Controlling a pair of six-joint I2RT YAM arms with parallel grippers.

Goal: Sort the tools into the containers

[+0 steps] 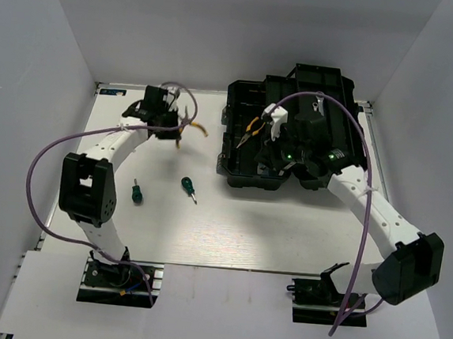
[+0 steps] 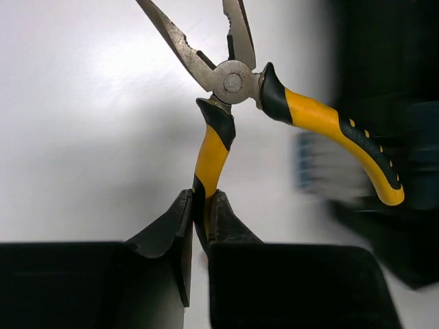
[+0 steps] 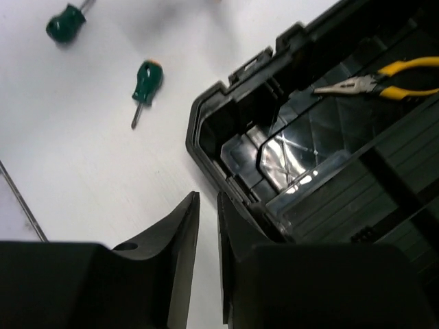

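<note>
Two screwdrivers [image 1: 187,187] lie loose on the table [image 1: 245,227]; left gripper [image 2: 200,205] pinches one pliers [image 2: 233,82] handle; right gripper [image 3: 208,202], nearly closed and empty, hangs over the toolbox [image 3: 206,130].

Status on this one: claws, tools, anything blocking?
Left claw shut on pliers, one handle. Right claw shut, empty, over toolbox. Second pliers inside; two screwdrivers on table. Nothing blocking.

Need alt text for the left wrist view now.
The left pincer grips one yellow-and-black handle of the pliers, whose other handle splays right and whose metal nose points up-frame, spread open. Behind lies the white table, with the black toolbox blurred at right.
</note>
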